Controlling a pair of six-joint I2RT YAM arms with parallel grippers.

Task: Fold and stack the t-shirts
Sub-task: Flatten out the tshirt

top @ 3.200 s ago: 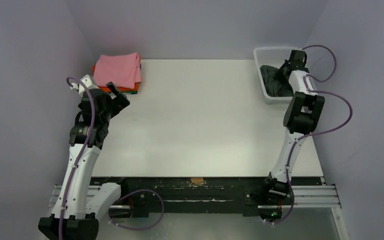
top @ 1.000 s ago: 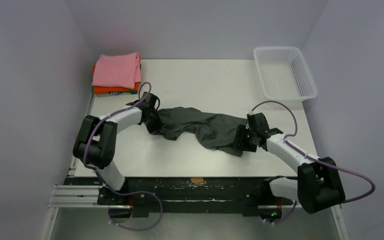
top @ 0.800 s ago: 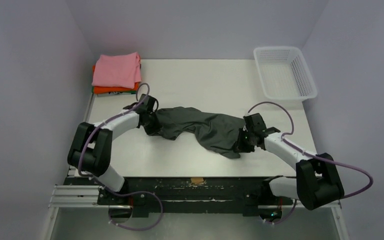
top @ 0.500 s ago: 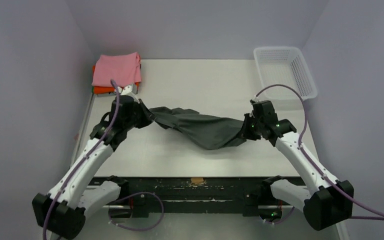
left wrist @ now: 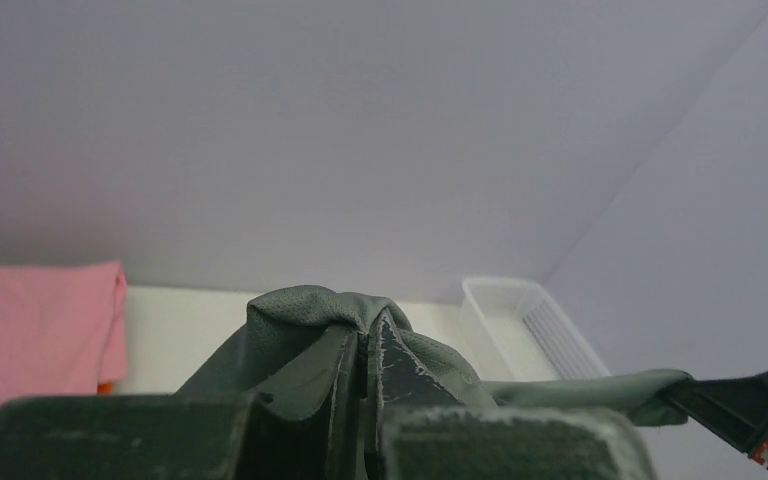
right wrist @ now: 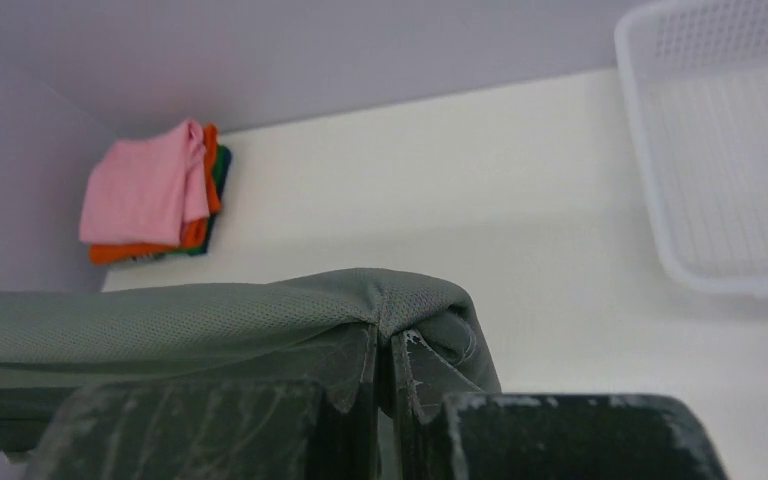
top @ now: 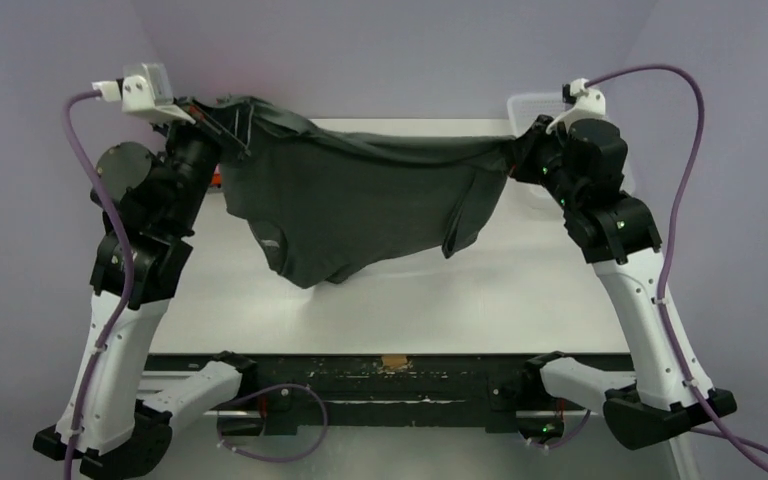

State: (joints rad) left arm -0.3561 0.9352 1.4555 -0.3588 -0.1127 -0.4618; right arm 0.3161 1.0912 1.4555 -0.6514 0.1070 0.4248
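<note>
Nearest to me are the bases of two arms, fixed on one dark rail [top: 390, 385] along the front edge of the white table [top: 410, 300]. The left arm [top: 145, 250] stands up on the left side and the right arm [top: 630, 270] on the right side, both reaching high above the table. One purple cable runs along each arm.

Between the two arms hangs one dark grey t-shirt [top: 360, 200], held up in the air and spread wide. Its top edge is stretched almost straight from one arm to the other. The body of the shirt falls down in loose folds, longer on the left half, and its lowest part is above the middle of the table; I cannot tell if it touches the surface.

The left gripper [left wrist: 368, 345] has its two fingers pressed together with a bunch of the grey cloth pinched between them. The right gripper [right wrist: 385, 345] is the same: fingers closed tight on a fold of the same shirt, at its other end.

Further back, in the far left corner of the table, is one stack of folded shirts. One pink t-shirt [right wrist: 145, 190] lies on top and one orange t-shirt [right wrist: 200, 215] is directly under it. Below the orange one a thin dark green edge [right wrist: 220, 165] shows; I cannot tell what it is.

In the far right corner stands one white plastic basket [right wrist: 730, 170] with mesh walls, well apart from the stack. Behind all of this are plain pale walls.
</note>
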